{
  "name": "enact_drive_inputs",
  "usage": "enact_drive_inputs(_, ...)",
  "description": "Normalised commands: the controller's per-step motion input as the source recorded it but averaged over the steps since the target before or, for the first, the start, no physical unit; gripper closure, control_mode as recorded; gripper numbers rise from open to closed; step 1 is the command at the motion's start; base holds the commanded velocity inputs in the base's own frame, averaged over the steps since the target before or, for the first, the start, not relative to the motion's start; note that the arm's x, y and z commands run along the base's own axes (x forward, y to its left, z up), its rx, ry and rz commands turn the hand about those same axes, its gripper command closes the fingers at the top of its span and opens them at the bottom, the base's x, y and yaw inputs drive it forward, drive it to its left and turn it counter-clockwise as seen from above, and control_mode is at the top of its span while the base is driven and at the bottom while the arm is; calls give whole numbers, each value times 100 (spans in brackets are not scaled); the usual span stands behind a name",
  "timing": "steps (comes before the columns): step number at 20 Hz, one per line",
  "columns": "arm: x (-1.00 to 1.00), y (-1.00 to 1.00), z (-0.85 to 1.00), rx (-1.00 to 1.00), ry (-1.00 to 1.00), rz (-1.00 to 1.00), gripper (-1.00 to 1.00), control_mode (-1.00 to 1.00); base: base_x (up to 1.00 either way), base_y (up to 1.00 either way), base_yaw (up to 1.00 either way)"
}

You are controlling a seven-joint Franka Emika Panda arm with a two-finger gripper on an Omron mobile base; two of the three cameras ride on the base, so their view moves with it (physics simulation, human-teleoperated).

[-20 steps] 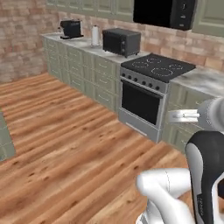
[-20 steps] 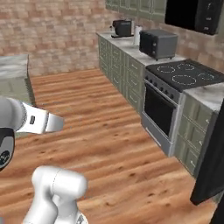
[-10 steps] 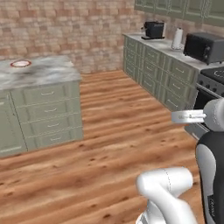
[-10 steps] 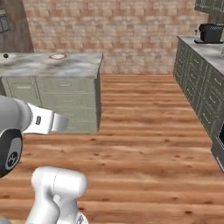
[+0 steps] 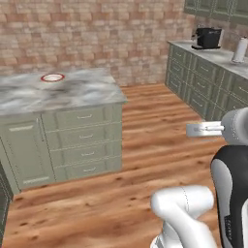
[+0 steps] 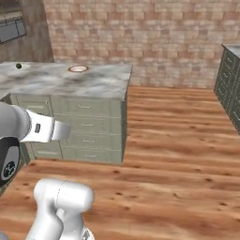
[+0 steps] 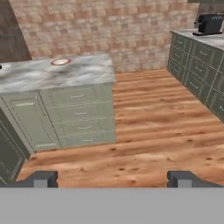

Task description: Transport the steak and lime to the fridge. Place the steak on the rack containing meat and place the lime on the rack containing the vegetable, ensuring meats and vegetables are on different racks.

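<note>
A small dark green lime (image 6: 18,66) lies near the far left of the marble island top (image 6: 93,82). Further along the top sits a red-rimmed plate (image 6: 78,69), (image 5: 52,77), (image 7: 60,62); what lies on it is too small to tell, so I cannot make out the steak. The fridge is out of view. My gripper (image 7: 112,179) is held out level over the wooden floor, well short of the island, jaws wide open and empty. From the base cameras its white hand reaches forward: gripper (image 5: 190,130), (image 6: 68,131).
The island (image 5: 72,140) has green drawers and a door on its front. A green cabinet run (image 5: 213,82) lines the right wall, carrying a black coffee machine (image 5: 208,38) and a paper towel roll (image 5: 239,48). Wooden floor (image 6: 178,154) lies between them. A brick wall stands behind.
The whole picture has swung: the base has turned, so the stove and wall counter slid off to the right and the island came into view. The gripper stays open and empty.
</note>
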Motion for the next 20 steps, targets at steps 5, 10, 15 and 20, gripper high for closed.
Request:
enact_drive_inputs(5, 0, 0, 0, 0, 0, 0, -100, 100, 100, -82, 32)
enact_drive_inputs(10, 0, 0, 0, 0, 0, 0, -100, 100, 100, -98, 29)
enact_drive_inputs(15, 0, 0, 0, 0, 0, 0, -100, 100, 100, -100, 9)
enact_drive_inputs(20, 0, 0, 0, 0, 0, 0, -100, 100, 100, -100, 14)
